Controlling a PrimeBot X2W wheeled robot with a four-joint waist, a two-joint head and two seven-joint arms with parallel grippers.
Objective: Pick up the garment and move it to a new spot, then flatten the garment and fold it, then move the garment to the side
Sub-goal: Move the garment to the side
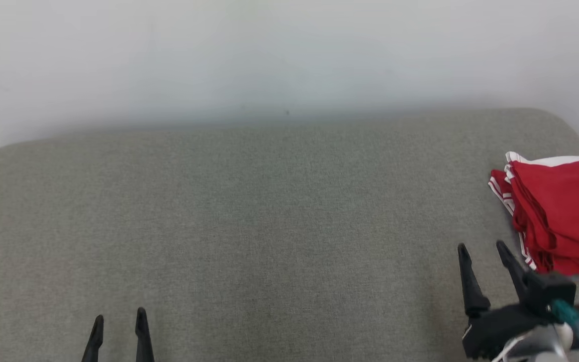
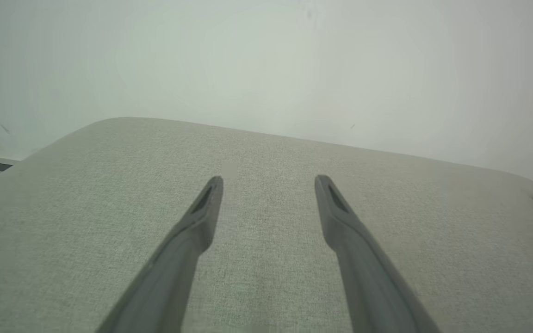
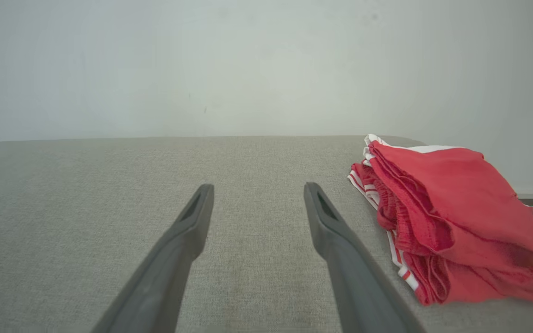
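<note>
Foreground, lower left: the left tool (image 1: 119, 317), its two dark fingers spread apart and holding nothing, poised over bare grey fabric. Centre: the fabric-covered worktop (image 1: 269, 226), with rounded far corners, set against a pale wall (image 1: 269, 50). Lower right: the right tool (image 1: 481, 247), fingers likewise spread and empty, its tips just beside the near left corner of the garment (image 1: 558, 211) but apart from it. Far right: the garment, red with white striped trim, lies folded into a compact stack of several layers near the right-hand edge of the worktop. It rests directly on the fabric, not in any bin or basket.

Reading: folded and set aside, the garment appears to be in its final place, so the step in hand is probably the release and retreat of the right tool. To do this well, the fingers are best kept wide and drawn straight back along their own line, away from the striped hem. A sideways sweep risks catching the loose lower layers and spoiling the fold or nudging the stack towards the edge.
</note>
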